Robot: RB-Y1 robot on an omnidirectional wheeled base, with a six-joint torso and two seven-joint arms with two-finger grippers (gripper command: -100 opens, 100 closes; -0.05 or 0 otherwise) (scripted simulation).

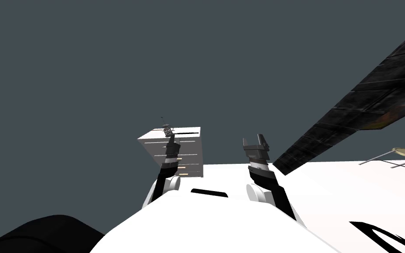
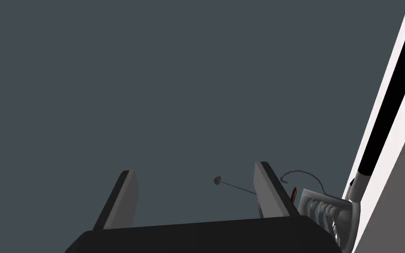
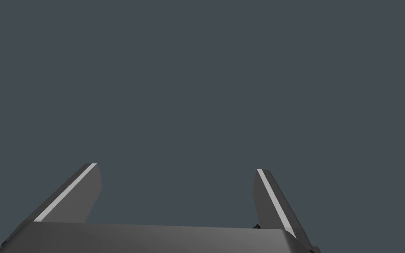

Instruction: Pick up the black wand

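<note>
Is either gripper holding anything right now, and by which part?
No. Left gripper and right gripper are both open and empty; the black wand lies apart from the left.

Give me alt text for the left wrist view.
A black wand with a grey handle lies on a white top, off to one side of the open, empty left gripper. A grey wire rack stands next to the handle.

The wand [image 2: 392, 96] is black with a pale grey end. The chest of drawers [image 1: 184, 151] is white with tan handles [image 1: 182, 167]. The wire rack [image 2: 324, 208] is light grey, and the background [image 1: 109, 66] is slate grey.
</note>
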